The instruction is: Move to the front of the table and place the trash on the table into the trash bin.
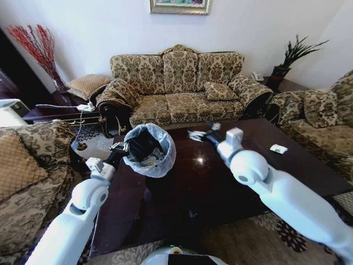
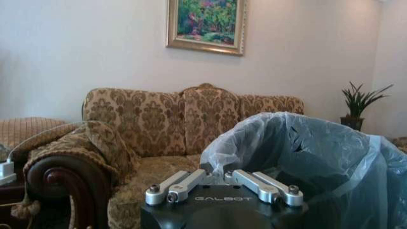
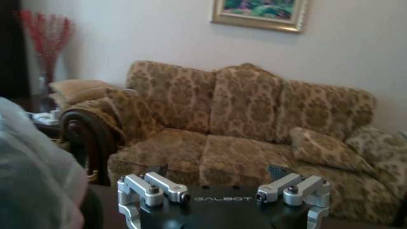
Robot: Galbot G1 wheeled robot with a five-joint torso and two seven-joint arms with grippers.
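The black trash bin, lined with a pale plastic bag, hangs tilted over the left part of the dark table. My left gripper is shut on its rim, and in the left wrist view the left gripper pinches the bag's edge. Small scraps lie inside the bin. My right gripper stands open near the table's far edge, just right of the bin; the right gripper has nothing between its fingers. A white scrap of trash lies on the table at the right.
A patterned sofa stands behind the table, with armchairs at the left and at the right. A side table with a white device is at the back left. The bag's edge shows close beside the right wrist.
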